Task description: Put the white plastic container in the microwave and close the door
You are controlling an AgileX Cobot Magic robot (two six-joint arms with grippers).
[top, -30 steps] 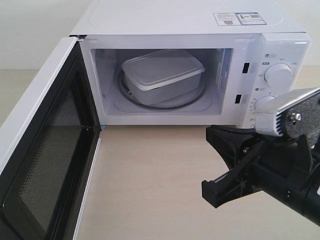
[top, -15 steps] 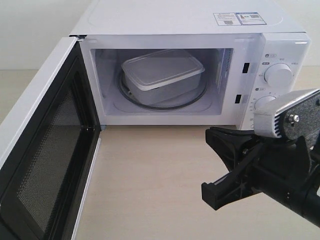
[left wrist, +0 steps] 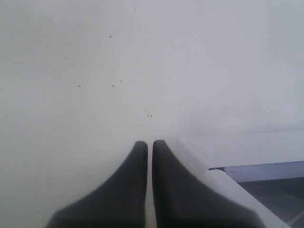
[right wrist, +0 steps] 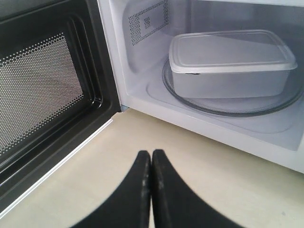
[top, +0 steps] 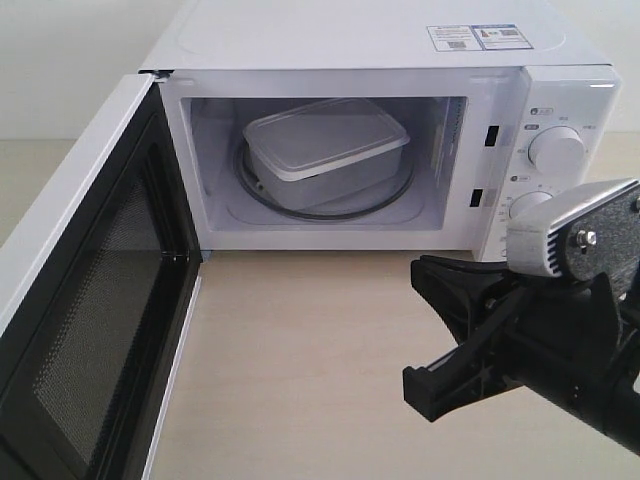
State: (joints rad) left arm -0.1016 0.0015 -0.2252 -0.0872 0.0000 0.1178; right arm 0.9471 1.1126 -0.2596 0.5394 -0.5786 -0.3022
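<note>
The white plastic container point(top: 325, 145) sits lidded on the glass turntable point(top: 396, 196) inside the microwave point(top: 380, 40). The door point(top: 100, 300) is swung wide open to the left, black mesh face showing. In the right wrist view the container point(right wrist: 228, 61) and door point(right wrist: 42, 85) lie ahead of my right gripper point(right wrist: 151, 154). It is shut on nothing, above the bare table in front of the opening. Its arm point(top: 560, 330) fills the lower right. My left gripper point(left wrist: 149, 142) is shut and empty, facing a plain white surface beside a white edge point(left wrist: 247, 190). It does not show in the exterior view.
Two round dials point(top: 557, 150) sit on the microwave's right panel just behind the right arm. A light wooden tabletop point(top: 300, 350) stretches between the open door and the arm. A pale wall stands behind the microwave.
The right arm has shifted very slightly. The container, the door and the shut jaws look the same.
</note>
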